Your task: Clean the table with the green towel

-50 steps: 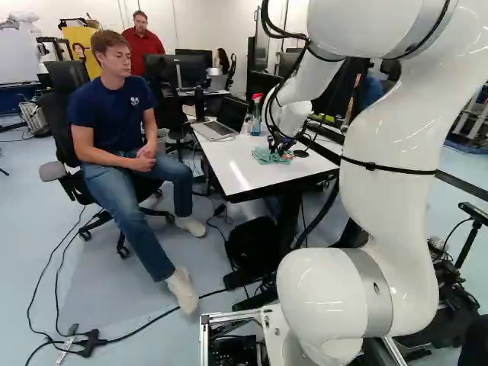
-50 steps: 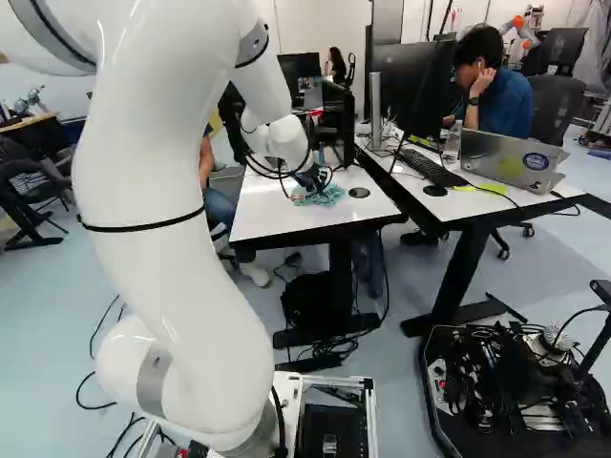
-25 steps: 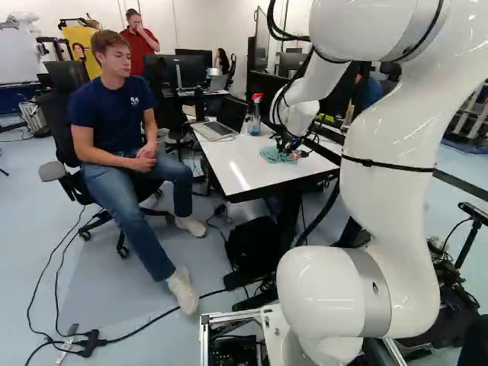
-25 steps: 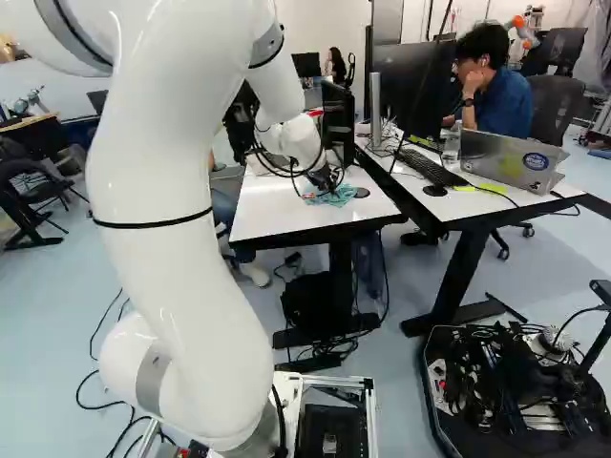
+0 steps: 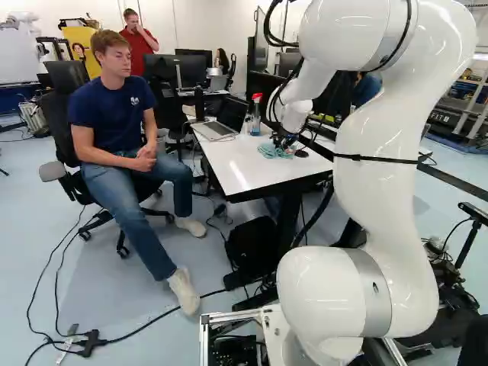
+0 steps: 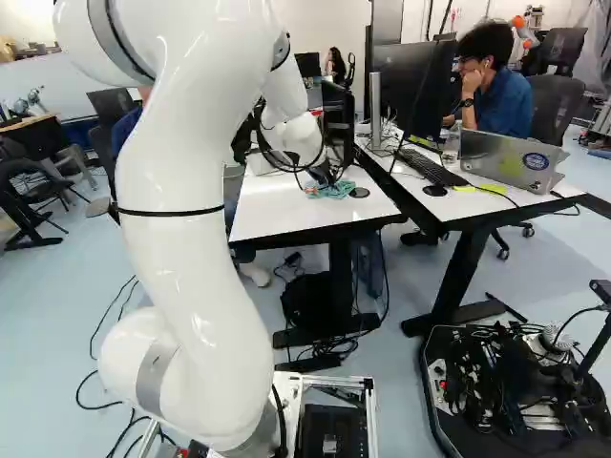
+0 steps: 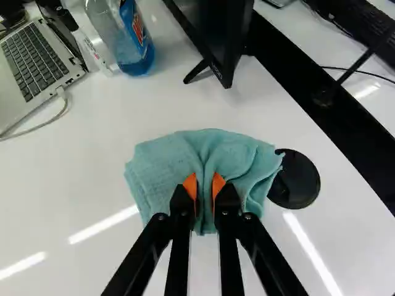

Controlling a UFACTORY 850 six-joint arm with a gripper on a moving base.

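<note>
Down at the white table (image 5: 236, 164), the gripper (image 5: 284, 143) meets the green towel (image 5: 270, 151) in the left base view. The wrist view has the gripper (image 7: 205, 188) shut on a bunched fold of the towel (image 7: 163, 169), an orange pad on either side of the fold. The rest of the cloth lies in folds on the tabletop around the fingertips, one corner reaching the edge of a round black disc (image 7: 295, 179).
A spray bottle (image 7: 126, 37), an open laptop (image 7: 37, 68) and a monitor (image 7: 213, 31) stand beyond the towel. Beside this table is another desk with a keyboard (image 6: 431, 168). A person sits left of the table.
The arm has shifted against its lowest joint, and the gripped towel has slid a little over the tabletop, away from the table's near edge. The base has not moved.
</note>
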